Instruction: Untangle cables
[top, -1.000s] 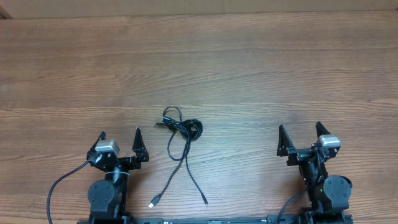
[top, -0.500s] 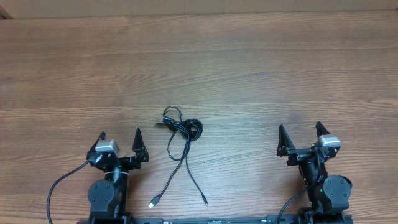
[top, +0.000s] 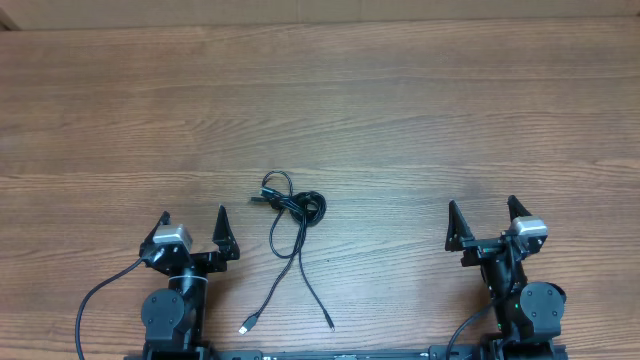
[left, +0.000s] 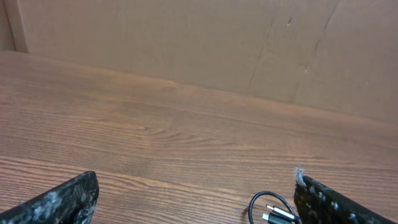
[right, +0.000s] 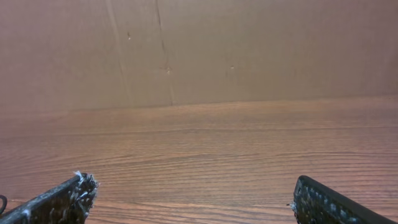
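Note:
The cables (top: 288, 215) are thin black cords lying on the wooden table between the two arms, knotted in loops at the top, with two loose ends trailing toward the near edge; one end carries a silvery plug (top: 247, 325). My left gripper (top: 193, 218) stands open just left of the tangle, touching nothing. In the left wrist view a cable loop and two small plugs (left: 273, 211) show beside the right fingertip (left: 323, 202). My right gripper (top: 481, 209) is open well to the right, with only bare wood between its fingers (right: 62, 199).
The wooden table (top: 400, 110) stretches far beyond both grippers. A brown cardboard wall (left: 186, 43) stands along its back edge. The arms' own thicker black cables (top: 95, 300) hang near the bases at the front.

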